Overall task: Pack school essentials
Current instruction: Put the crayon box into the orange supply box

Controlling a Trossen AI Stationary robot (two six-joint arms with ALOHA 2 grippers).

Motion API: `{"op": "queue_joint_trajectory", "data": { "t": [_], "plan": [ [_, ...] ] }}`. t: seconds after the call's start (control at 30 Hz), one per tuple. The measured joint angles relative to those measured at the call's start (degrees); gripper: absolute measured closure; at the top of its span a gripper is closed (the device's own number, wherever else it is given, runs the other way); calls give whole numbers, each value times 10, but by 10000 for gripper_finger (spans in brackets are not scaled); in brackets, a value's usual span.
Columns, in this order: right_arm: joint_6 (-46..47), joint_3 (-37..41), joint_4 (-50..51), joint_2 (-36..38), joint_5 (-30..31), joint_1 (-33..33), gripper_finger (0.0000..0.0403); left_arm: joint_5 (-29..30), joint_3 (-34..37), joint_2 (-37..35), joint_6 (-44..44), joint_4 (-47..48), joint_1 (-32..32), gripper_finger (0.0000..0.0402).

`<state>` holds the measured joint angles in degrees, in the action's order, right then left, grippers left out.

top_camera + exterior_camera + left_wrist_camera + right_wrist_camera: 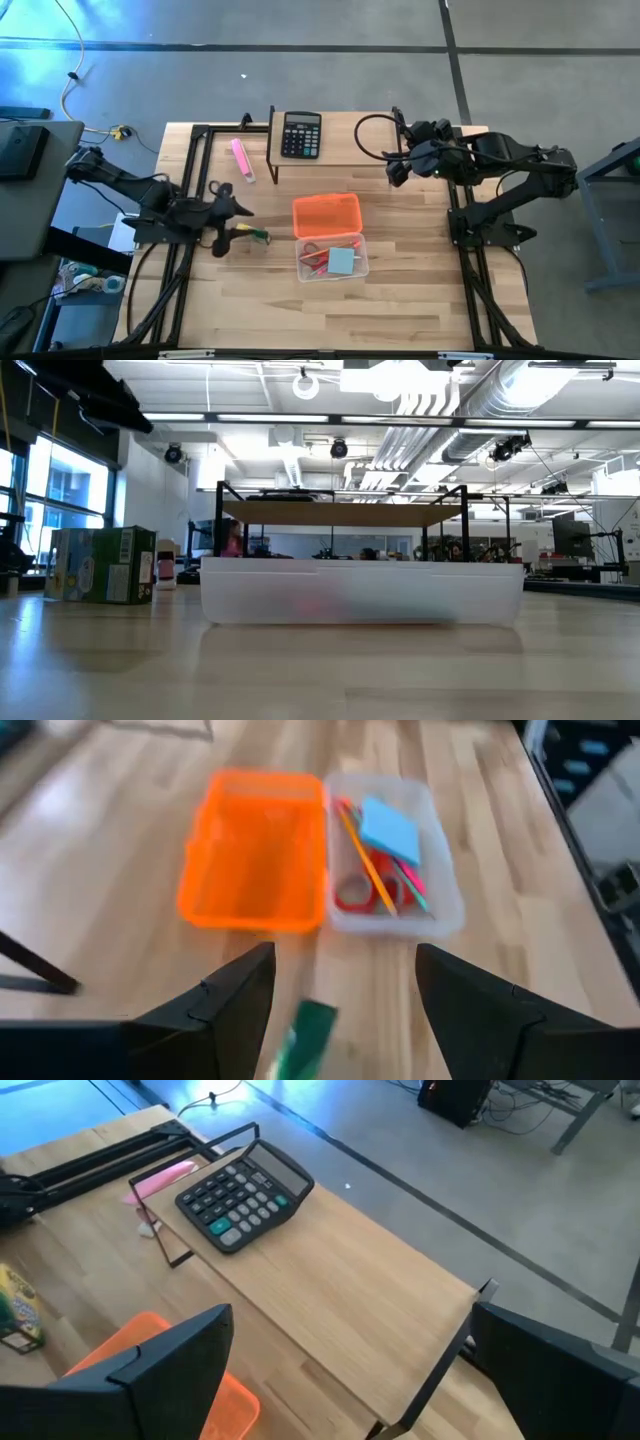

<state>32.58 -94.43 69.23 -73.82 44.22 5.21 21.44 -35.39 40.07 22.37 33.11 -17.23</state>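
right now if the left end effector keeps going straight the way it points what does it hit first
Probably the open orange and clear box ahead of the open left end effector, though its depth is unclear. The green item on the table lies below that path.

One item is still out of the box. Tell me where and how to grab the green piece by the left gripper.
Probably take the green piece at its middle, across its narrow width, coming straight down. It lies flat on the table, so only its long sides look free to pinch. The left gripper is open and closest.
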Motion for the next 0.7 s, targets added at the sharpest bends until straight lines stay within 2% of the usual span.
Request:
{"op": "queue_joint_trajectory", "data": {
  "t": [0.13, 0.3, 0.47, 0.7],
  "plan": [
    [0, 0, 0, 0, -2, 0, 6, -80, -12, 33, 0, 46, 49, 172],
    [0, 0, 0, 0, -2, 0, 6, -154, -22, 76, -34, 73, 99, 172],
    [0, 0, 0, 0, -3, 0, 6, -195, -29, 128, -73, 73, 130, 172],
    [0, 0, 0, 0, -3, 0, 6, -210, -43, 195, -98, 79, 141, 172]
  ]
}}
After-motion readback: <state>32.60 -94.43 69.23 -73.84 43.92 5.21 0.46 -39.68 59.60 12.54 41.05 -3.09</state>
